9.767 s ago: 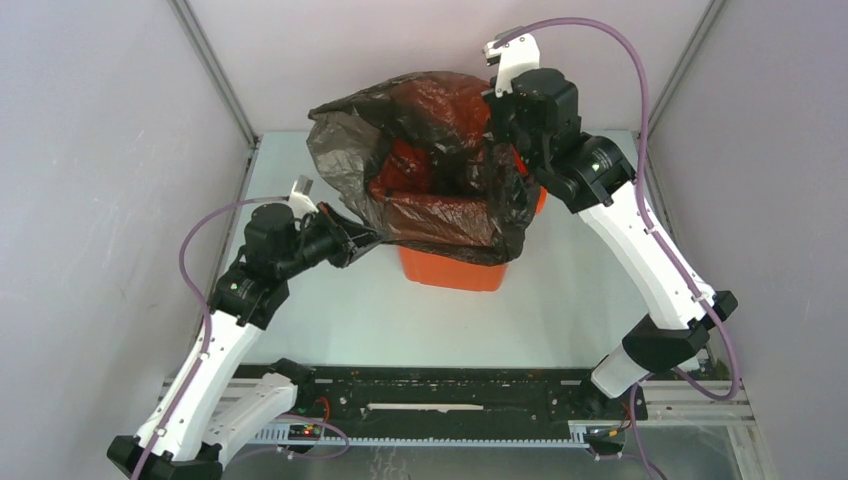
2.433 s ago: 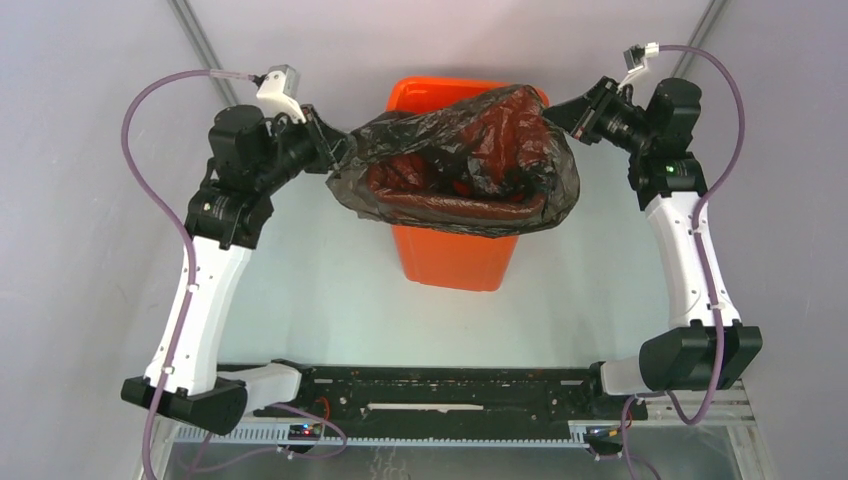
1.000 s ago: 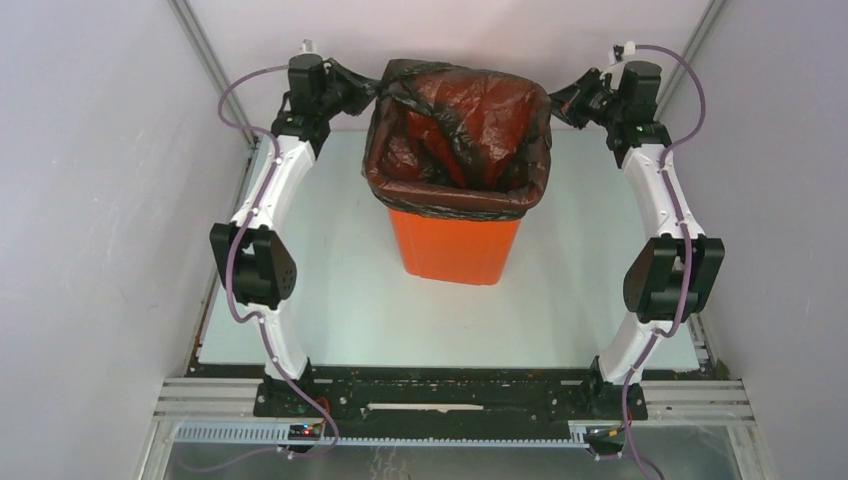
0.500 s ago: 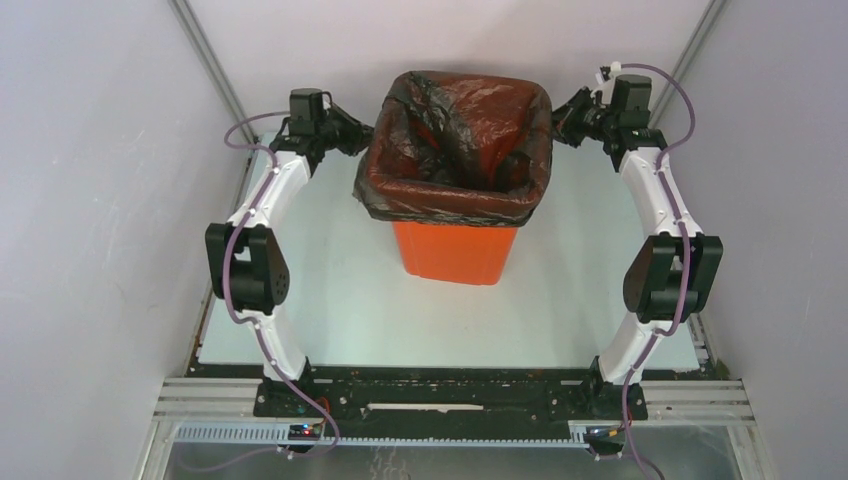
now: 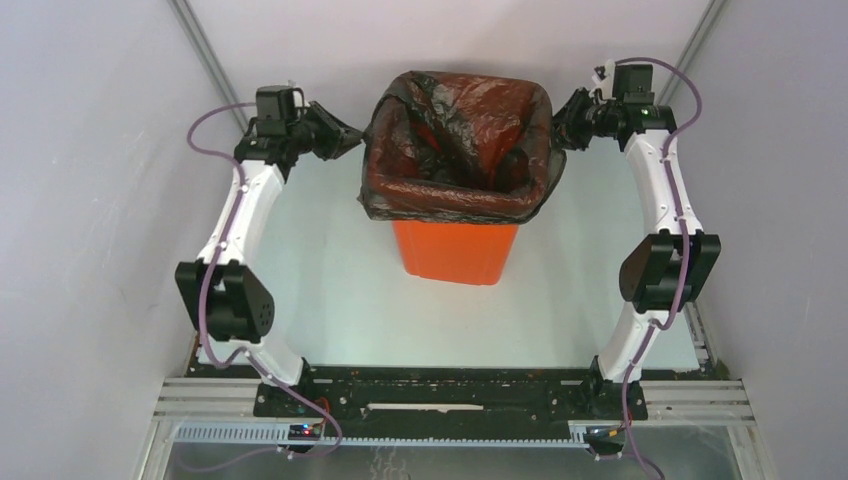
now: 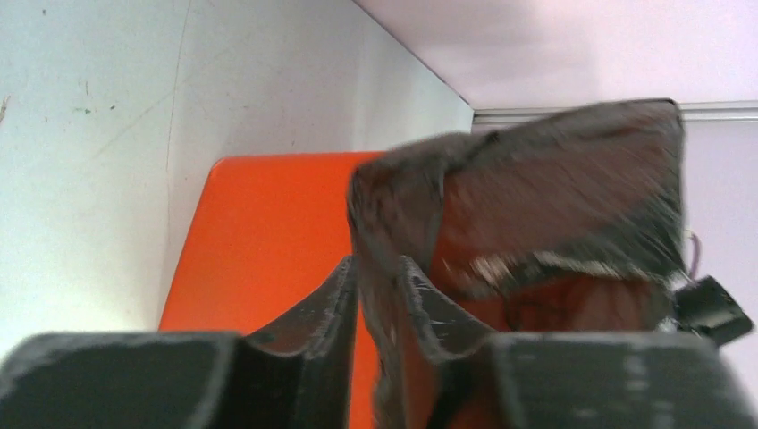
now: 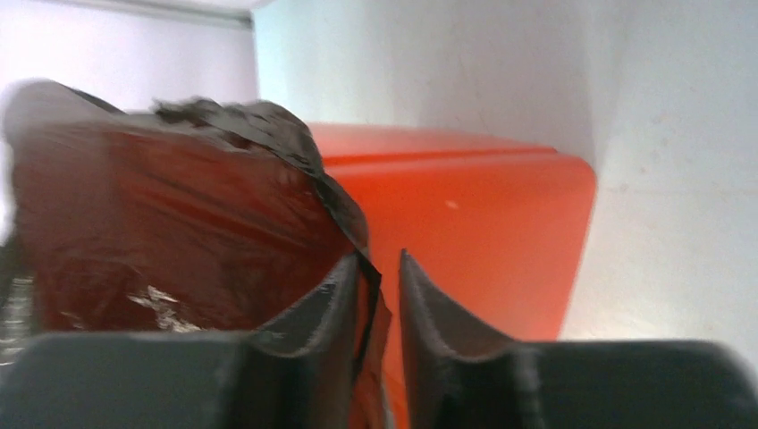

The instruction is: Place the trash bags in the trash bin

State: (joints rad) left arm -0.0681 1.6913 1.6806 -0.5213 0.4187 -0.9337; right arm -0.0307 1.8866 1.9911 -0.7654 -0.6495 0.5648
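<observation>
1 black trash bag (image 5: 455,130) lines the orange trash bin (image 5: 455,250), which stands upright at the far middle of the table (image 5: 330,290). As far as the top view shows, the bag's mouth is folded out over the rim on all 4 sides. Its skirt hangs partway down the outer walls, and the rest sags inside, crumpled and glossy.

The left gripper (image 5: 343,141) sits just beside the bag's far left corner; from above I cannot tell whether it touches. Its blurred wrist view shows the 2 fingers (image 6: 332,299) nearly together with dark film in the narrow slot, but not whether they clench it.

The right gripper (image 5: 560,118) is against the bag's far right corner. Its fingers (image 7: 425,304) stand equally close, with a strip of film in the gap and orange beside it. I cannot tell whether they pinch it.
</observation>
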